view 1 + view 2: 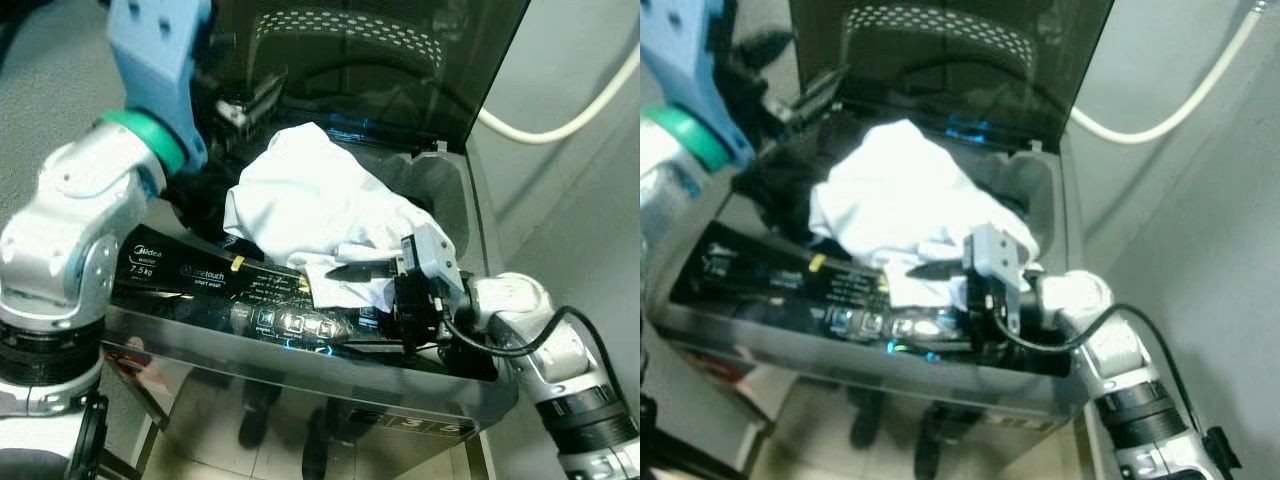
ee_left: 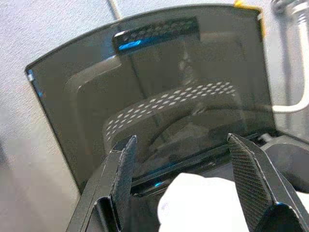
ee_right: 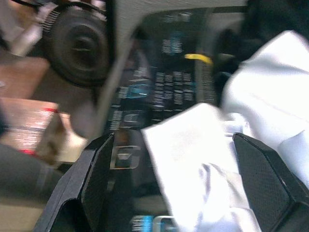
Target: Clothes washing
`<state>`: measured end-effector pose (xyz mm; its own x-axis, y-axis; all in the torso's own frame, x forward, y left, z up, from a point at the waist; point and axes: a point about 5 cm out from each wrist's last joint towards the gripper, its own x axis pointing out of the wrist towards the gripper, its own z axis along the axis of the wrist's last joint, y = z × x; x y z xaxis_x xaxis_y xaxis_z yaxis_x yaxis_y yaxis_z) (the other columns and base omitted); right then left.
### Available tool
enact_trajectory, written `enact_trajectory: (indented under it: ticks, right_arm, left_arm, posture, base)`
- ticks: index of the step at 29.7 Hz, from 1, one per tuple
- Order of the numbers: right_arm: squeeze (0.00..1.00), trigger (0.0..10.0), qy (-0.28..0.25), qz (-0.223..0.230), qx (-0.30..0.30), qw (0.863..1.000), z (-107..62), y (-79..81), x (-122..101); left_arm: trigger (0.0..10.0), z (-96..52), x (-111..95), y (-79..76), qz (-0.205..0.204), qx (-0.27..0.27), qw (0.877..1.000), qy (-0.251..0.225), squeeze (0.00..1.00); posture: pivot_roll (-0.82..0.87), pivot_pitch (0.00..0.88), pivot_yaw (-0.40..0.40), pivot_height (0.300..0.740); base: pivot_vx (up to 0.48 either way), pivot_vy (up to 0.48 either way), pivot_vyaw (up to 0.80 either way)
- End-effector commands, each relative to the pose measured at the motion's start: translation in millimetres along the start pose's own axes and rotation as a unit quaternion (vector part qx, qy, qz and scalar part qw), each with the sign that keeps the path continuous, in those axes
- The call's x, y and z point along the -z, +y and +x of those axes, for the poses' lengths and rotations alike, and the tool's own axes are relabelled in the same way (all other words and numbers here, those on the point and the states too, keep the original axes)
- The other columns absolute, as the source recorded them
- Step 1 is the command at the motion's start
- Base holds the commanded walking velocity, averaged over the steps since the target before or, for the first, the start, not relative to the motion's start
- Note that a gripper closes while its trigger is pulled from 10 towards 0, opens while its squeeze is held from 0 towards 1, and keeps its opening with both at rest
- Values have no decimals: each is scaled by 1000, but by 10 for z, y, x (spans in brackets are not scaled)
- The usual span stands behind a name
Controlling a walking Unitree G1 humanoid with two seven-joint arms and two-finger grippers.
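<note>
A white garment (image 1: 310,200) is heaped over the mouth of a top-loading washing machine (image 1: 440,190). One flap hangs forward onto the dark control panel (image 1: 200,275). My right gripper (image 1: 345,295) reaches in from the front right corner. It is open, with its fingers spread to either side of that flap (image 3: 193,159). My left arm is raised at the back left of the tub. Its gripper (image 2: 182,142) is open above the edge of the cloth (image 2: 203,203) and faces the lid, with nothing between its fingers.
The tinted lid (image 1: 380,60) stands upright behind the tub. A white hose (image 1: 560,125) runs along the grey wall to the right. The machine's shiny front (image 1: 300,400) faces me, with floor to its left.
</note>
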<state>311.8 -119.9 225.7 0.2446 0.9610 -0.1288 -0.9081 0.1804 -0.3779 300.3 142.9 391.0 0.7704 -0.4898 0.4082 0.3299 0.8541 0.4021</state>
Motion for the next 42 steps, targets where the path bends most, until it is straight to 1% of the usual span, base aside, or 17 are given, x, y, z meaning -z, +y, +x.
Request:
enact_trajectory:
  ticks: [1, 3, 6, 7, 9, 15, 19, 20, 23, 28, 30, 31, 33, 34, 36, 38, 42]
  right_arm:
    - [0, 10000, 44, 22, 28, 998, -8, 7, 204]
    - [0, 10000, 52, 16, 36, 998, -9, -9, 228]
    - [0, 10000, 61, 11, 113, 992, 118, -238, 254]
    - [0, 10000, 61, 11, 113, 992, 118, -238, 254]
    - [0, 10000, 56, 3, 183, 981, 316, -454, 199]
    - [0, 10000, 38, 4, 214, 976, 444, -549, 115]
    - [0, 10000, 30, -35, 298, 954, 687, -704, -63]
    - [0, 10000, 30, -35, 298, 954, 687, -704, -63]
    - [0, 10000, 21, -68, 348, 935, 856, -732, -173]
    - [0, 10000, -47, -74, 400, 913, 1114, -700, -446]
    - [0, 10000, -99, -76, 421, 898, 1242, -689, -691]
    - [0, 10000, -99, -76, 421, 898, 1242, -689, -691]
    - [0, 10000, -160, -92, 444, 877, 1329, -688, -1037]
    - [0, 10000, -160, -92, 444, 877, 1329, -688, -1037]
    - [0, 10000, -200, -104, 466, 856, 1345, -703, -1265]
    - [0, 10000, -212, -96, 470, 851, 1349, -724, -1316]
    - [0, 10000, -213, -96, 444, 865, 1359, -690, -1233]
  left_arm:
    - [10000, 21, 0, 6, 14, 0, 1000, 0, 0]
    - [10000, 34, 24, 3, 17, 1, 1000, 2, 0]
    - [10000, 41, 83, -39, 2, 3, 1000, 8, 0]
    - [10000, 41, 83, -39, 2, 3, 1000, 8, 0]
    - [10000, 66, 99, -66, -7, 4, 1000, 7, 0]
    - [10000, 72, 101, -77, -10, 3, 1000, 6, 0]
    - [10000, 55, 105, -86, -13, -5, 1000, 5, 0]
    - [10000, 55, 105, -86, -13, -5, 1000, 5, 0]
    - [10000, 32, 117, -81, -16, -12, 1000, 7, 0]
    - [10000, 26, 147, -101, -24, -19, 1000, 9, 0]
    - [10000, 36, 159, -122, -30, -20, 999, 7, 0]
    - [10000, 36, 159, -122, -30, -20, 999, 7, 0]
    - [10000, 52, 168, -136, -36, -21, 999, 5, 0]
    - [10000, 52, 168, -136, -36, -21, 999, 5, 0]
    - [10000, 65, 169, -143, -39, -23, 999, 4, 0]
    - [10000, 68, 170, -133, -40, -28, 999, 4, 0]
    - [10000, 49, 173, -103, -40, -37, 999, 6, 0]
  posture:
    - [209, 64, -1, 724]
    - [207, 65, 1, 724]
    - [188, 69, 7, 724]
    - [188, 69, 7, 724]
    - [191, 72, 0, 724]
    - [196, 74, -4, 724]
    - [212, 82, -24, 724]
    - [212, 82, -24, 724]
    - [209, 88, -31, 724]
    - [191, 95, -38, 724]
    - [183, 97, -38, 724]
    - [183, 97, -38, 724]
    - [167, 96, -33, 724]
    - [167, 96, -33, 724]
    - [168, 96, -33, 724]
    - [167, 96, -33, 724]
    - [169, 100, -33, 724]
  base:
    - [0, 0, 0]
    - [0, 0, 0]
    - [0, 0, 0]
    - [0, 0, 0]
    - [0, 0, 0]
    - [0, 0, 0]
    - [0, 0, 0]
    - [0, 0, 0]
    - [0, 0, 0]
    - [0, 0, 0]
    - [0, 0, 0]
    - [0, 0, 0]
    - [0, 0, 0]
    - [0, 0, 0]
    - [0, 0, 0]
    - [0, 0, 0]
    - [0, 0, 0]
